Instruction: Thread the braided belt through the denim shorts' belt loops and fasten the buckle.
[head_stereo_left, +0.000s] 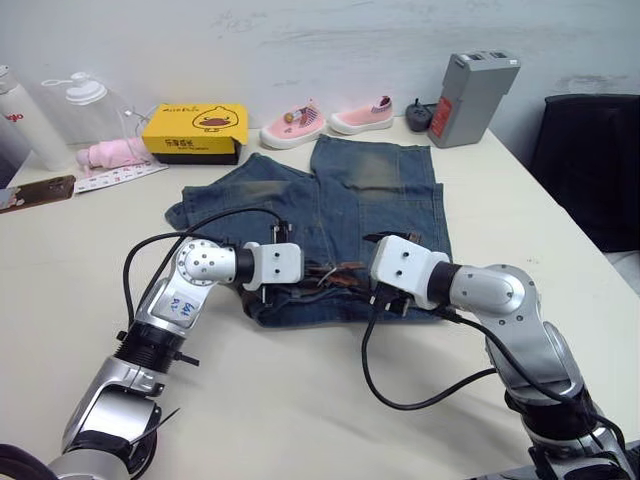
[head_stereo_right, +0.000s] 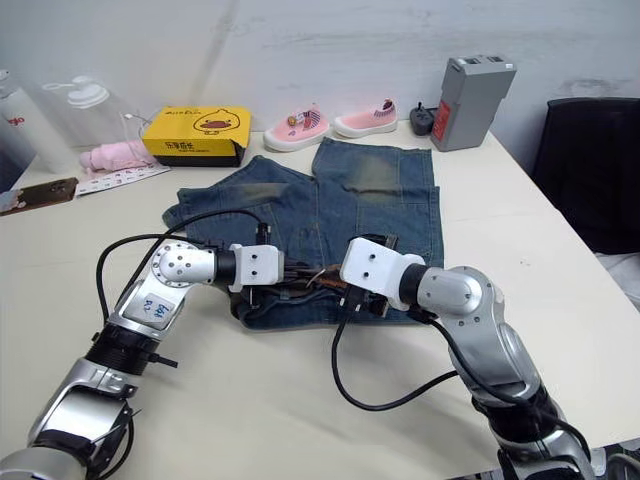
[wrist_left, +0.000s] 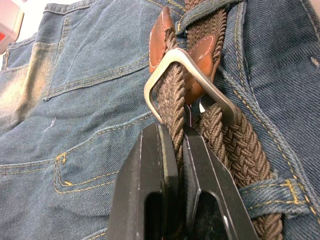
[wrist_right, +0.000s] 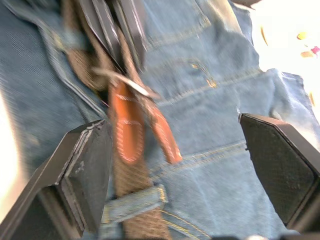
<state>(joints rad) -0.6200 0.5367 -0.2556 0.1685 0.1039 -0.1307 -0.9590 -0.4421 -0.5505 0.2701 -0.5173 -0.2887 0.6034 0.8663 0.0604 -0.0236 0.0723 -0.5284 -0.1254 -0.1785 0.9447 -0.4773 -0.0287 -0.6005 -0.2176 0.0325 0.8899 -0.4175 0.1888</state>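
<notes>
Fastening seems to be the step in hand, because the braided belt (wrist_left: 235, 145) already lies along the waistband of the denim shorts (head_stereo_left: 350, 200) and passes under one of the belt loops (wrist_left: 267, 192), close beside the left pincer (wrist_left: 177, 150). This left pincer is closed narrowly on the strap just behind the buckle (wrist_left: 172, 75), and I judge that it holds the strap there so that the end does not slip back out of the silver frame. The brown leather tabs of the belt stand up just beyond the frame. The right pincer (wrist_right: 175, 165) faces the left one from the other side with its fingers spread wide and holding nothing; the leather tabs and the buckle lie between and just ahead of them, probably so that it can take the free end. The shorts lie flat on the tabletop (head_stereo_left: 300, 400), under both pincers.
</notes>
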